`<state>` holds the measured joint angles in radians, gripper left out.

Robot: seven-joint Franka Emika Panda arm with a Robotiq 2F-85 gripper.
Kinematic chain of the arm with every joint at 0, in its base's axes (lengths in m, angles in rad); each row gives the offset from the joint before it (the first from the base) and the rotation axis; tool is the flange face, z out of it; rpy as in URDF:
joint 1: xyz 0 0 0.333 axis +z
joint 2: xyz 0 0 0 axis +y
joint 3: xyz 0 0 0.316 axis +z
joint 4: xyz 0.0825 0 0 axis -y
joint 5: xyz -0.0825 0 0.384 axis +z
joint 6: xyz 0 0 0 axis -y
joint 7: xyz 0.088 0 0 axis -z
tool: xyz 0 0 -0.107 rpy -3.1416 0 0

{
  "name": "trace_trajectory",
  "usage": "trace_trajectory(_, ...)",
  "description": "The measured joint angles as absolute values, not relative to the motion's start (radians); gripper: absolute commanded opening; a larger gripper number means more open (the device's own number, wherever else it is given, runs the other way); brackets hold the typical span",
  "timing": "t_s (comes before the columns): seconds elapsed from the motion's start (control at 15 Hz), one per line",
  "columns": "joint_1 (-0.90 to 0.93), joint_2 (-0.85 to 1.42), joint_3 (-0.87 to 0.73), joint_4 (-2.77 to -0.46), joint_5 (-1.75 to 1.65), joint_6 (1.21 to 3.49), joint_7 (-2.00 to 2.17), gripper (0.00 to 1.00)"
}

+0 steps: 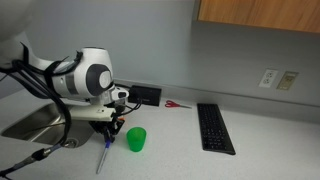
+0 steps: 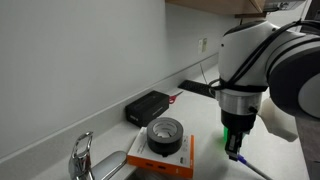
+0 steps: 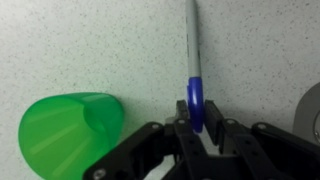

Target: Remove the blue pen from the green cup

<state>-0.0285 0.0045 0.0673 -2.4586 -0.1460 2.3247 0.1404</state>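
Note:
My gripper (image 3: 197,128) is opening around the blue pen (image 3: 192,60), near its upper end. The pen is outside the green cup (image 3: 68,135) and points down at the counter, with the cup standing upright just beside it. In an exterior view the gripper (image 1: 110,128) is low over the counter, the pen (image 1: 102,156) slants down from it, and the green cup (image 1: 136,139) stands close by. In an exterior view the gripper (image 2: 232,142) hides most of the cup (image 2: 228,138), and the pen (image 2: 252,168) trails below the fingers.
A sink (image 1: 35,125) with a faucet (image 2: 82,155) lies near the arm. A roll of black tape (image 2: 165,133) sits on an orange and white box. A black box (image 1: 146,95), red-handled scissors (image 1: 176,104) and a black keyboard (image 1: 215,128) lie on the counter.

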Motion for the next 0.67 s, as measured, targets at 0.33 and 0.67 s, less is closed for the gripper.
trace_trajectory(0.33,-0.028,0.043,0.064,-2.425,-0.164,2.335,0.140,0.93)
trace_trajectory(0.67,-0.028,0.045,0.059,-2.408,-0.165,2.337,0.140,1.00)
